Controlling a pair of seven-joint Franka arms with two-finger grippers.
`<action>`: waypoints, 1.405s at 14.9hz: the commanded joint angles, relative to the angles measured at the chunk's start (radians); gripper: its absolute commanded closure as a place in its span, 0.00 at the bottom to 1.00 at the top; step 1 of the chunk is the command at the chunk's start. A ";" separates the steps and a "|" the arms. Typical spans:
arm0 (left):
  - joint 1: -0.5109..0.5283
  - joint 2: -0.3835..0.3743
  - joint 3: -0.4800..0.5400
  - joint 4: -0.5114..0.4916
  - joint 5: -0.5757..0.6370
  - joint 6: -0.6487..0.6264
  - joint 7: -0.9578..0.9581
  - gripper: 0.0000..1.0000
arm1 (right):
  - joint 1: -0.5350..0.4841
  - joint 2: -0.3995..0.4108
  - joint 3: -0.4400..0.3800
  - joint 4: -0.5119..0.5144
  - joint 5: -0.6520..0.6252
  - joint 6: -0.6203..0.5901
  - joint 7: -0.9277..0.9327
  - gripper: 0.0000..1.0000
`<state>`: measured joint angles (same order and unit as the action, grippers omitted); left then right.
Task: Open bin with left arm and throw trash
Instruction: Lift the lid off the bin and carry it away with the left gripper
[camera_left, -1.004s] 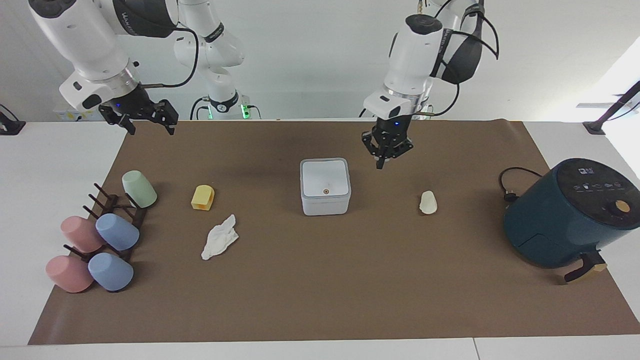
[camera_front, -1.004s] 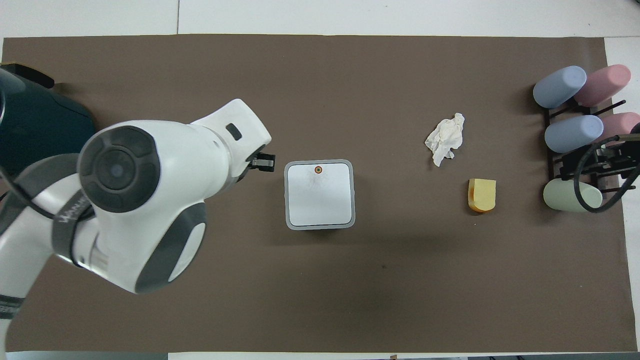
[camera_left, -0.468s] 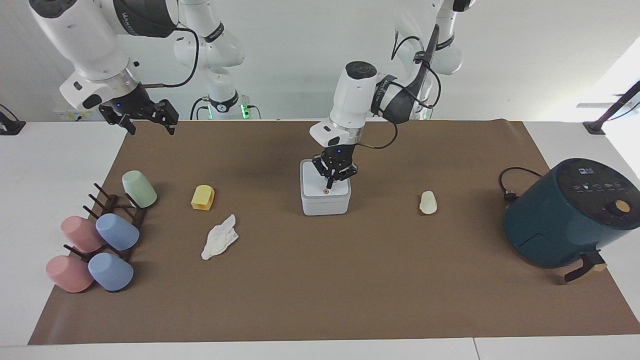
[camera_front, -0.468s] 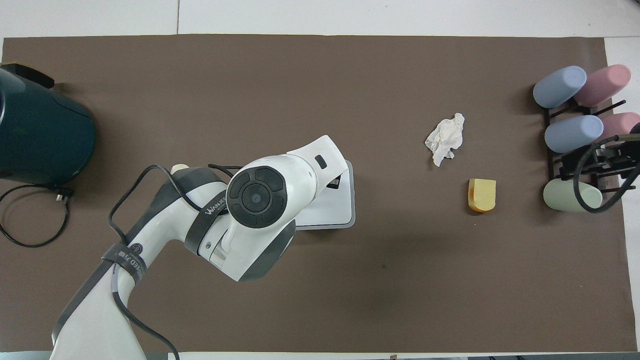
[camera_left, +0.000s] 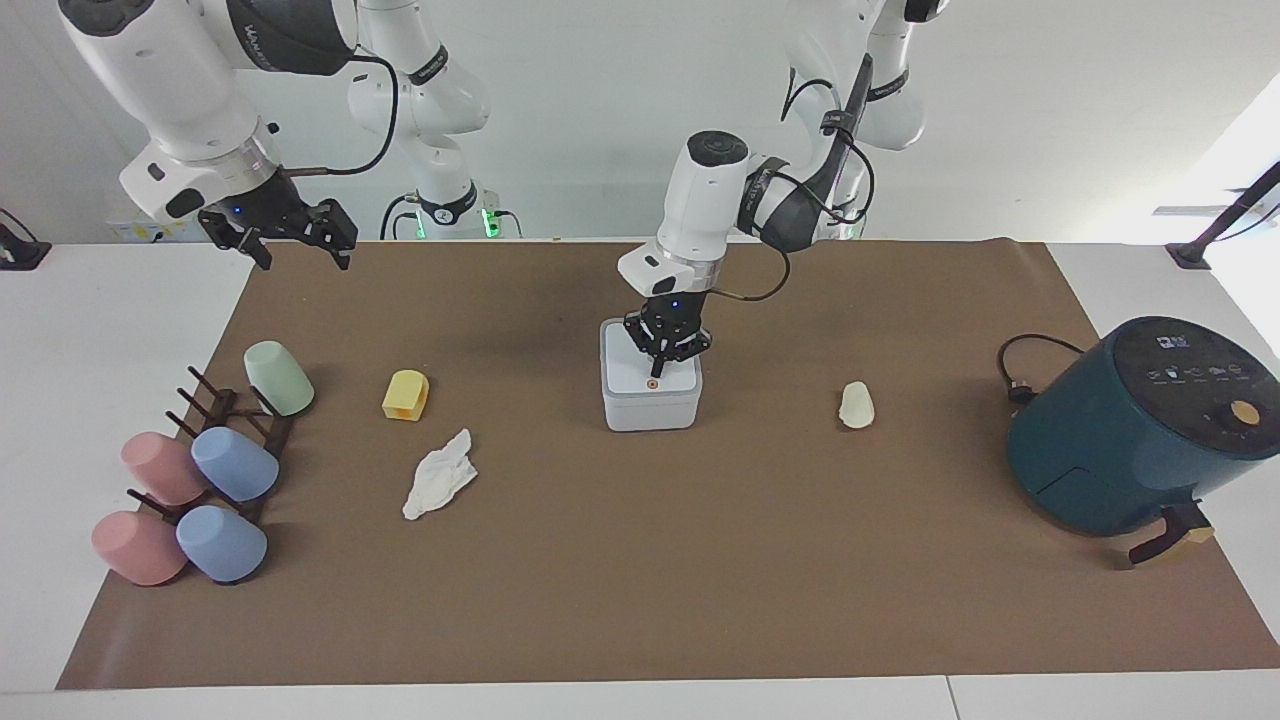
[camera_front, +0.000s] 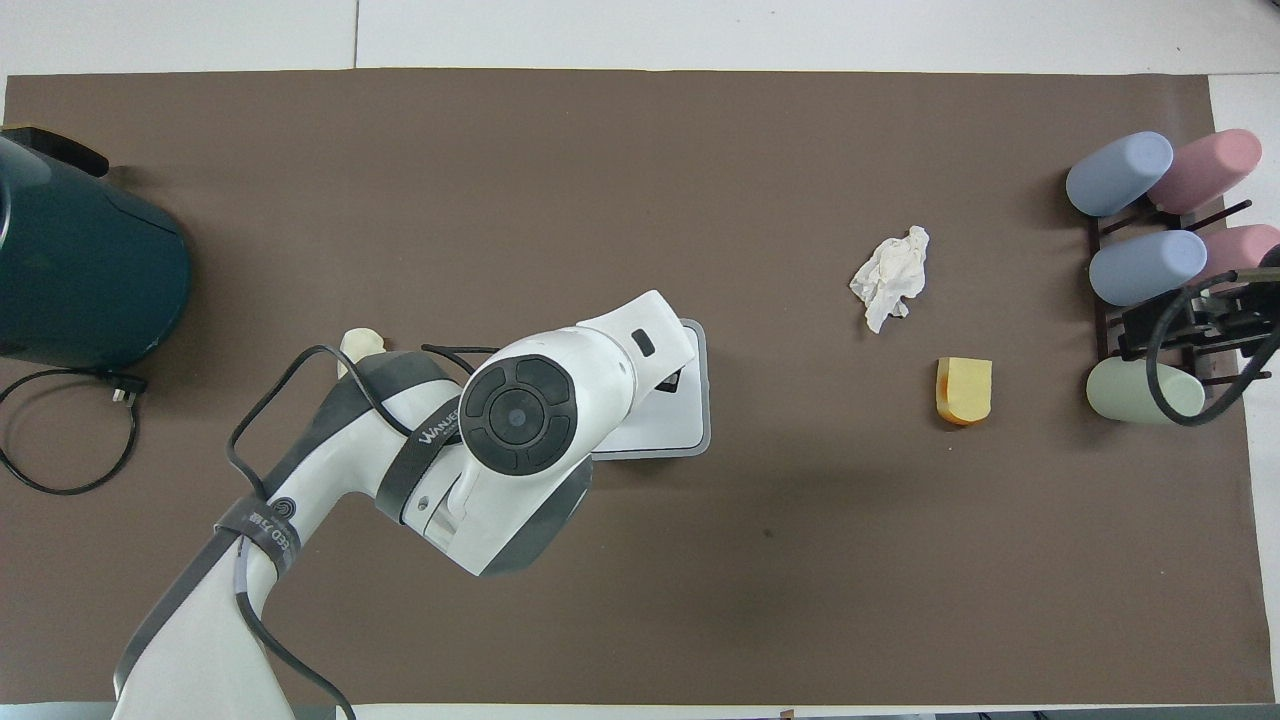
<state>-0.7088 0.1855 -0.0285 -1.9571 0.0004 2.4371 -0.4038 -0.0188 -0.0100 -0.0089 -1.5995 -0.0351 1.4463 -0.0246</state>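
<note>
The light-grey bin (camera_left: 650, 408) stands mid-table with its white lid (camera_left: 640, 372) down; in the overhead view my left arm covers most of the bin (camera_front: 703, 400). My left gripper (camera_left: 658, 366) is shut and points down at the lid at a slight tilt, its tip just by the orange dot (camera_left: 652, 382); I cannot tell whether they touch. The trash lies loose. A crumpled tissue (camera_left: 440, 487) (camera_front: 890, 278) and a yellow chunk (camera_left: 405, 395) (camera_front: 964, 390) are toward the right arm's end. A cream lump (camera_left: 856, 405) (camera_front: 360, 345) is toward the left arm's end. My right gripper (camera_left: 302, 250) waits open, raised over the cup rack.
A dark teal air fryer (camera_left: 1140, 430) (camera_front: 80, 270) with its cable (camera_left: 1030, 365) stands at the left arm's end. A dark rack (camera_left: 230, 420) with several pastel cups (camera_left: 235, 465) lies at the right arm's end. A brown mat (camera_left: 640, 580) covers the table.
My left gripper swung in from beside the bin to over its lid and came down near the orange dot; in the last half second it barely shifted. The right arm stayed still.
</note>
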 joint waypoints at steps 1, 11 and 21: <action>-0.034 -0.052 0.018 -0.048 -0.002 -0.094 0.005 1.00 | 0.000 0.007 -0.003 0.015 0.021 -0.012 -0.001 0.00; 0.187 -0.306 0.025 -0.055 -0.002 -0.510 0.039 1.00 | 0.000 0.007 -0.003 0.015 0.021 -0.012 -0.001 0.00; 0.546 -0.299 0.027 0.090 -0.002 -0.647 0.285 0.00 | -0.003 0.007 -0.008 0.018 0.024 0.002 -0.003 0.00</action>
<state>-0.2103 -0.1097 0.0110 -1.9381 0.0004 1.8752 -0.1675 -0.0192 -0.0100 -0.0129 -1.5978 -0.0351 1.4471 -0.0246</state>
